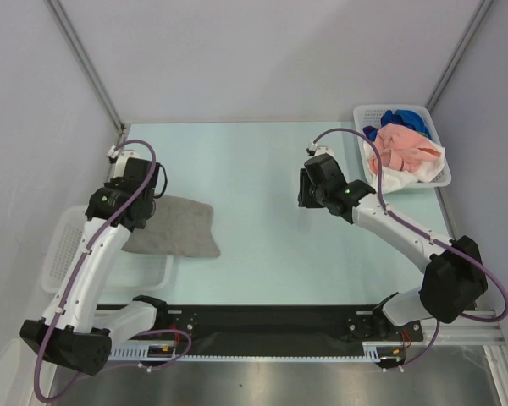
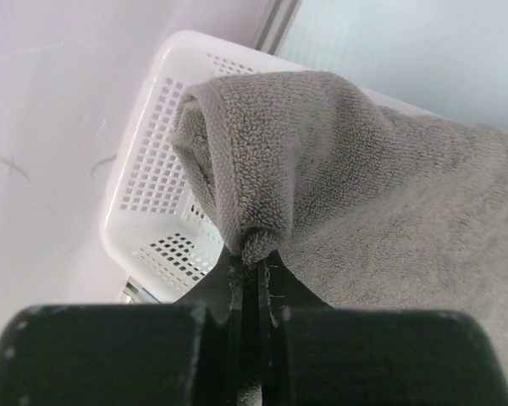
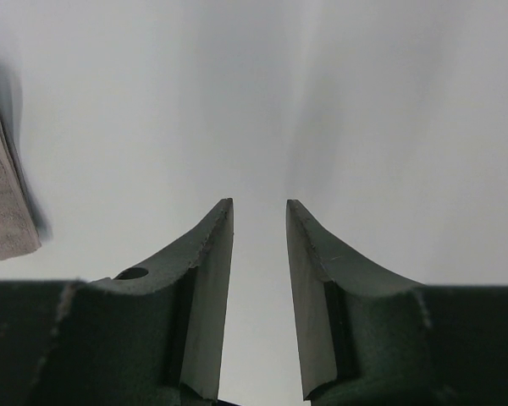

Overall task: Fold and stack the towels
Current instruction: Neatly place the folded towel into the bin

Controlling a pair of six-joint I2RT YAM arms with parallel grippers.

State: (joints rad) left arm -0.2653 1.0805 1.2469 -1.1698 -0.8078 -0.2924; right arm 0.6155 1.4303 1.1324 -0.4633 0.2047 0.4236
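The grey towel (image 1: 179,227) is pinched at a folded edge by the left gripper (image 2: 252,269), near the left basket (image 2: 148,161), probably so the folded towel can be laid in it. The right gripper (image 3: 260,222) is held part-open and empty over the table (image 1: 262,186). The other towels (image 1: 400,145) are heaped in the far basket (image 1: 381,107).

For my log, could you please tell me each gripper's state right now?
Left gripper: closed on the grey towel.
Right gripper: open, jaws apart, holding nothing.
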